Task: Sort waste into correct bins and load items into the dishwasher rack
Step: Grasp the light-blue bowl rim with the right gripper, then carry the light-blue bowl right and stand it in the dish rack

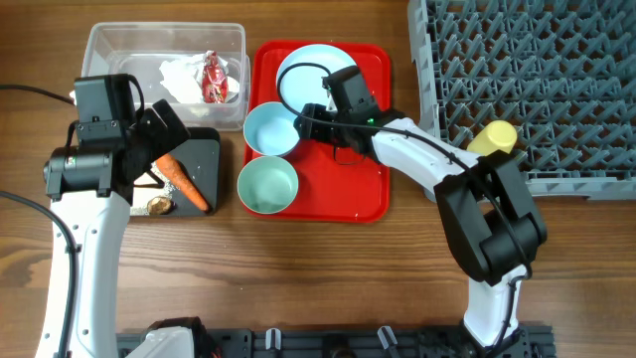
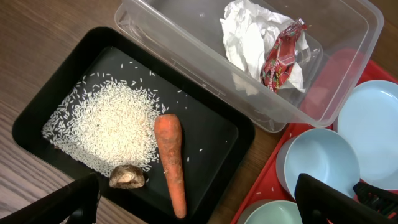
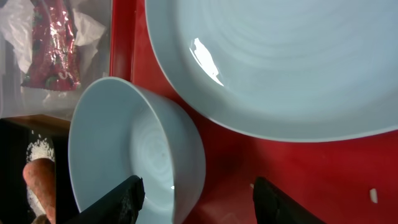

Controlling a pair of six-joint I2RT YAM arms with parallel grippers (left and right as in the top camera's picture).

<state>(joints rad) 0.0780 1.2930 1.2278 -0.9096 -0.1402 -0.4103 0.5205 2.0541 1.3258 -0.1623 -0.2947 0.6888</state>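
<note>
Wooden surface, red tray. Right gripper about half open, empty, straddling wall of small light-blue bowl. Bowl likely rigid, slick, breakable: pinch rim. Left gripper open, empty.

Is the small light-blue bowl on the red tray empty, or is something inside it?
Empty. The right wrist view looks into the light-blue bowl and shows only its bare glazed inside, with no food.

A crumpled white napkin and a red wrapper lie in the clear plastic tub. The shallow black tub beside it holds an orange carrot, loose white rice and a small brown lump. The round light-blue plate, light-blue bowl and pale-green bowl sit upright close together. A yellow cup lies in the grey pegged rack.
</note>
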